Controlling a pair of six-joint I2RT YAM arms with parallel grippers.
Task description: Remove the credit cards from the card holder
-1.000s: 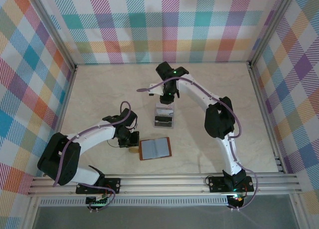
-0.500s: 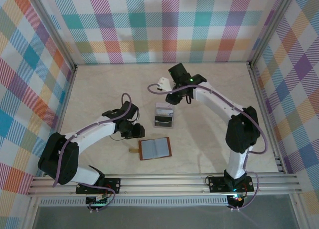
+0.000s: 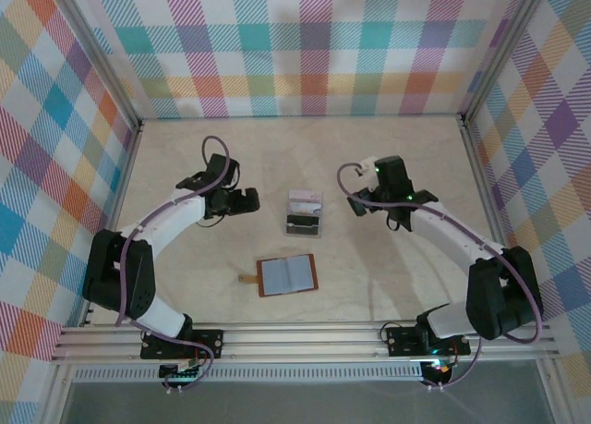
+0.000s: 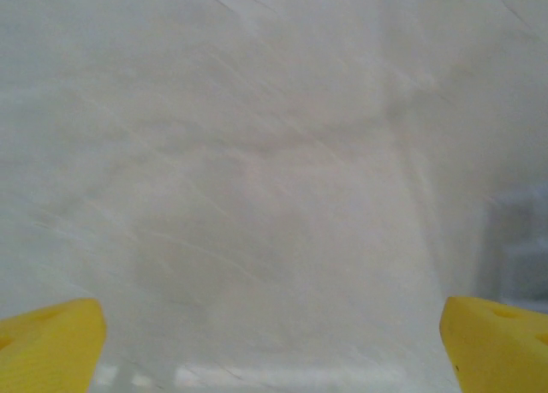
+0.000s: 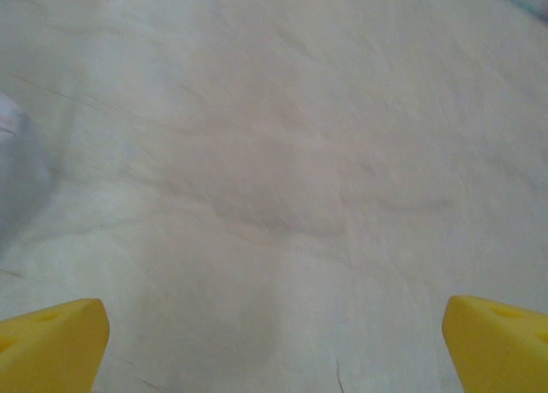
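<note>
Two credit cards lie side by side mid-table, the pale whitish-blue one (image 3: 306,200) behind the dark grey one (image 3: 303,224). The reddish-brown card holder (image 3: 287,274) lies open nearer the front, grey pocket up, its snap tab (image 3: 247,280) sticking out left. My left gripper (image 3: 247,200) hovers left of the cards, apart from them. My right gripper (image 3: 356,202) hovers to their right. In the left wrist view the left gripper (image 4: 274,350) is open over bare table, yellow fingertips (image 4: 51,342) far apart. The right gripper (image 5: 274,346) is open too, nothing between its fingertips (image 5: 492,342).
The pale table (image 3: 185,285) is walled by plaid panels (image 3: 305,45) at the back and both sides, with metal rails (image 3: 305,336) along the front. A blurred grey shape (image 4: 518,239) shows at the left wrist view's right edge, another (image 5: 13,175) at the right wrist view's left edge.
My left gripper has moved from beside the card holder up and away to the left of the cards. My right gripper has swung from above the cards out to their right.
</note>
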